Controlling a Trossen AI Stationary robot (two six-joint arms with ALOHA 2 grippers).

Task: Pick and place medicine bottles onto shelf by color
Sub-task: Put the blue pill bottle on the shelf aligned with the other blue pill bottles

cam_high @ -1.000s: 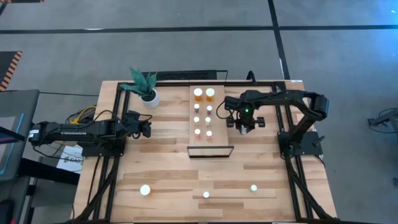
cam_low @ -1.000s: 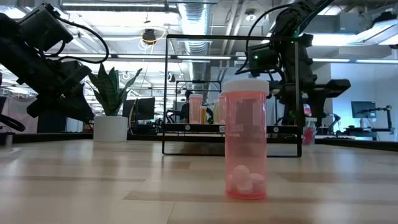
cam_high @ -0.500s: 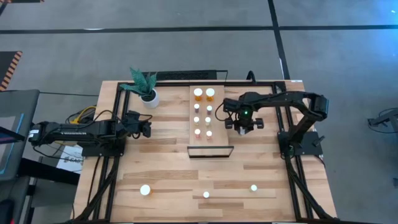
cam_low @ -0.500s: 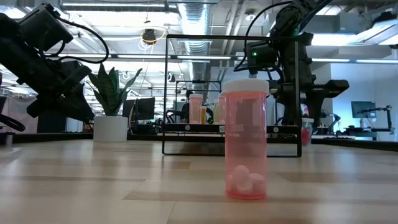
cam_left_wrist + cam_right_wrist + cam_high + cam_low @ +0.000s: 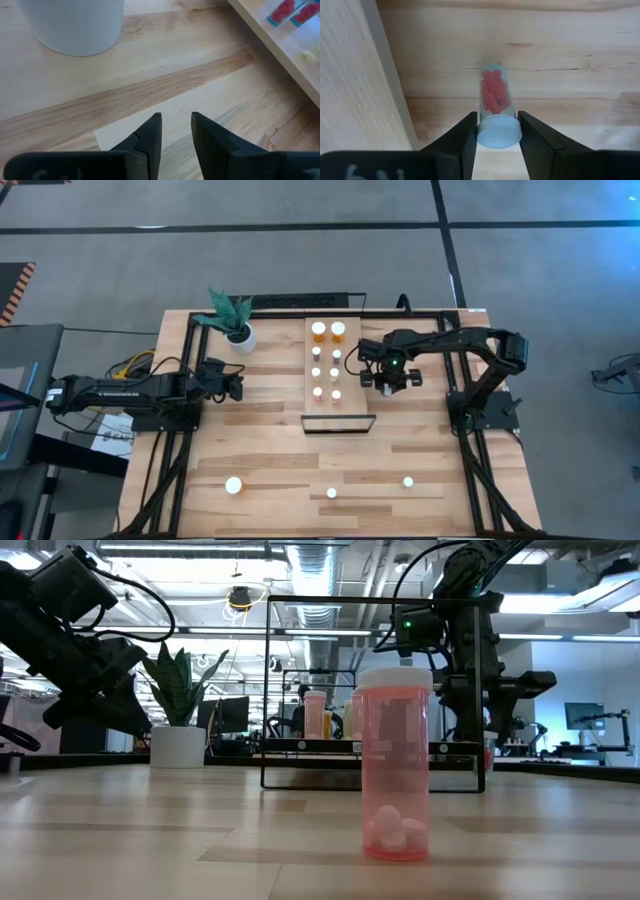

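Note:
My right gripper [image 5: 390, 377] hangs just right of the light-wood shelf [image 5: 326, 412] and is shut on a small clear bottle of red pills [image 5: 494, 92] with a pale cap. Several white-capped bottles [image 5: 318, 330] stand in two rows on the shelf. Three more bottles [image 5: 233, 485] [image 5: 331, 493] [image 5: 408, 481] stand on the table near its near edge; one of them, a pink-orange one, fills the foreground of the low view [image 5: 396, 765]. My left gripper [image 5: 176, 117] is open and empty, waiting left of the shelf [image 5: 236, 387]. My right gripper pinches the bottle's round cap [image 5: 499, 136] between its two fingers, from above, pointing down. The bottle hangs upright below the fingers, over bare tabletop beside the shelf's long right edge [image 5: 387, 75].
A white pot with a green plant [image 5: 238, 330] stands at the far left of the shelf and shows in the left wrist view [image 5: 75, 25]. A thin black frame [image 5: 338, 423] stands at the shelf's near end. Bare tabletop lies between the shelf and the near bottles.
My right gripper, still shut on the red-pill bottle, has drifted a little toward the table's left, nearer the shelf's right edge. The bottle has stayed upright in the hold.

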